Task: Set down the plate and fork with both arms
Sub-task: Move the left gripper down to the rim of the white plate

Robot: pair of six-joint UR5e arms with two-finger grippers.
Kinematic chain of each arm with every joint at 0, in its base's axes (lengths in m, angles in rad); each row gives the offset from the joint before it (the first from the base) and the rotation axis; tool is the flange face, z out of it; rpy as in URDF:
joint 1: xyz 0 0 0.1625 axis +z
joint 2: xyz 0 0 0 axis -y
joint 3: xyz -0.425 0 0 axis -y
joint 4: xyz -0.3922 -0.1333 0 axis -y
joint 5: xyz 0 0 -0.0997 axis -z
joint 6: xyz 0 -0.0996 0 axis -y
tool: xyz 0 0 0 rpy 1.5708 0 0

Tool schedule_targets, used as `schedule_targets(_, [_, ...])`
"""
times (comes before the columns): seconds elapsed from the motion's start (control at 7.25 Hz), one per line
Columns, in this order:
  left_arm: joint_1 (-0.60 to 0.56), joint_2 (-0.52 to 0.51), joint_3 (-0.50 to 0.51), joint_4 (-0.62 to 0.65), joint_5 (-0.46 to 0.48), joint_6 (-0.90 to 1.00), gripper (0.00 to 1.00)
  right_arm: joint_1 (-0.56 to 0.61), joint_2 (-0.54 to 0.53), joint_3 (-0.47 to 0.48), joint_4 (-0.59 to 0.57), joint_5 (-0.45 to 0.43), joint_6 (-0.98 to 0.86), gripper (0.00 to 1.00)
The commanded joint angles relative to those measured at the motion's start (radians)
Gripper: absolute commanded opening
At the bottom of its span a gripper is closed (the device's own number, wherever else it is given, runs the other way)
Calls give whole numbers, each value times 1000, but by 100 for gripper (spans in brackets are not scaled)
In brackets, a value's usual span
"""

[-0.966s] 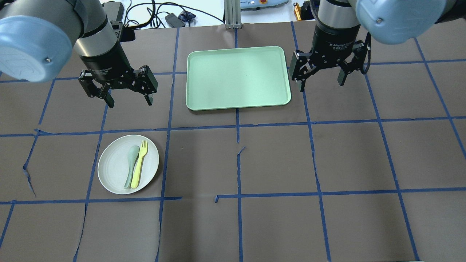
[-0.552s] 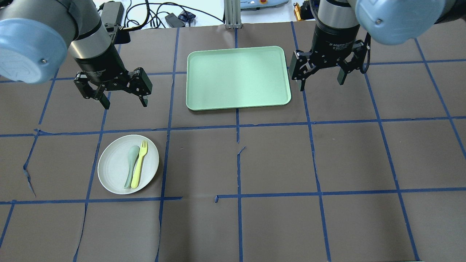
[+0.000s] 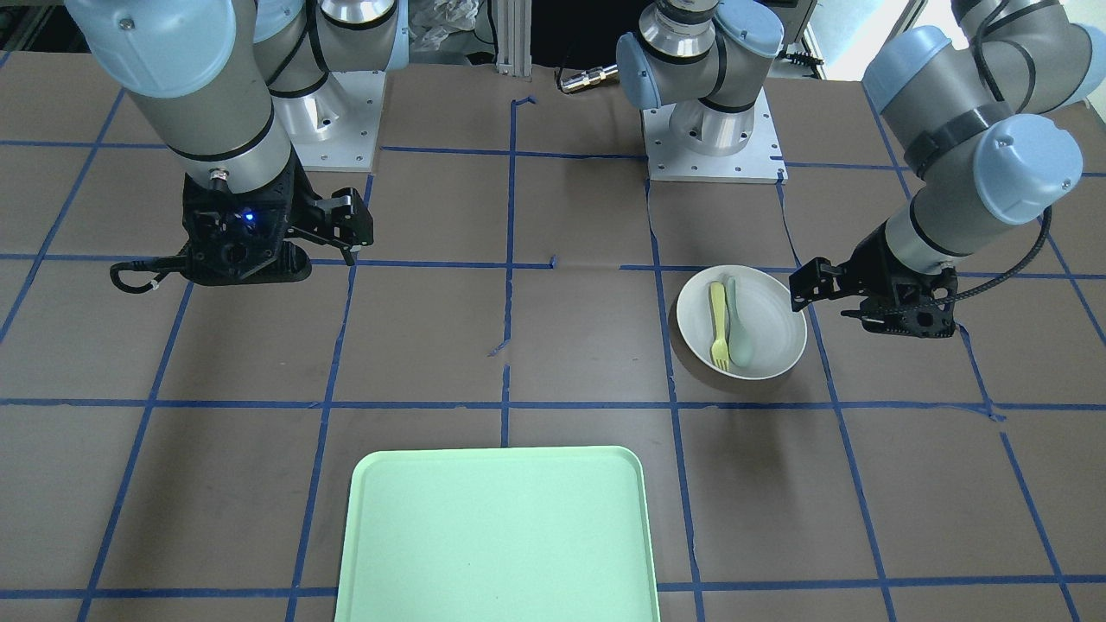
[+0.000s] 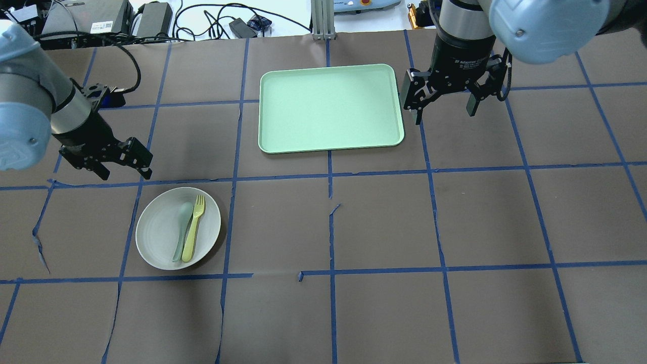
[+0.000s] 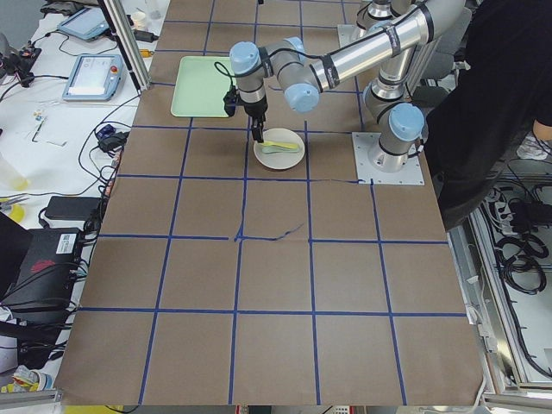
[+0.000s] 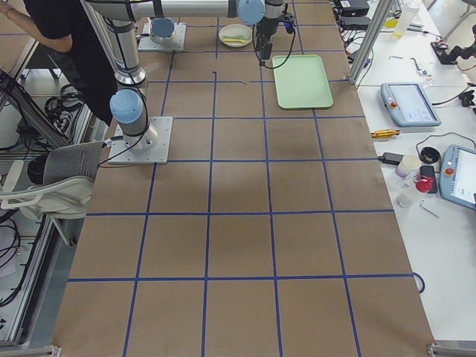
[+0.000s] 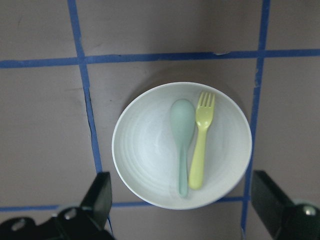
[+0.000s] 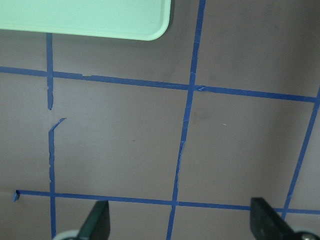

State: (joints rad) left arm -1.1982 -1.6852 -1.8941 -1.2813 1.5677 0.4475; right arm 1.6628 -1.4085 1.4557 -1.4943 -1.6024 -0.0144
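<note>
The white plate lies on the table's left half, with the yellow fork lying in it beside a grey-green spoon. My left gripper is open and empty. It hovers just past the plate's far left rim. In the left wrist view the plate and fork sit below, framed by the two open fingers. My right gripper is open and empty, hovering by the right edge of the mint-green tray. The plate also shows in the front-facing view.
The tray lies at the table's far middle. Blue tape lines cross the brown table cover. Cables and boxes lie beyond the far edge. A person stands behind the robot's bases.
My left arm has swung left and toward the near side, ending close to the plate's far rim. The right gripper has barely moved. Plate, fork and spoon have not moved.
</note>
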Motion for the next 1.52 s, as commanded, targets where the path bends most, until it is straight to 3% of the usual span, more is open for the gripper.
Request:
schedule_targets(0.0, [95, -63, -150, 135, -28, 154, 89, 0, 2, 2, -1, 1, -1, 100])
schedule_targets(0.41, [98, -151, -175, 158, -15, 214, 74, 0, 8, 2, -1, 1, 4, 100])
schedule_targets(0.55, [98, -165, -174, 158, -14, 215, 59, 0, 8, 2, -1, 2, 7, 100])
schedule_targets(0.83, [98, -174, -164, 158, -14, 217, 4, 0, 8, 2, -1, 1, 4, 100])
schedule_targets(1.38, [98, -169, -67, 105, -26, 198, 0, 0, 8, 2, -1, -1, -1, 100])
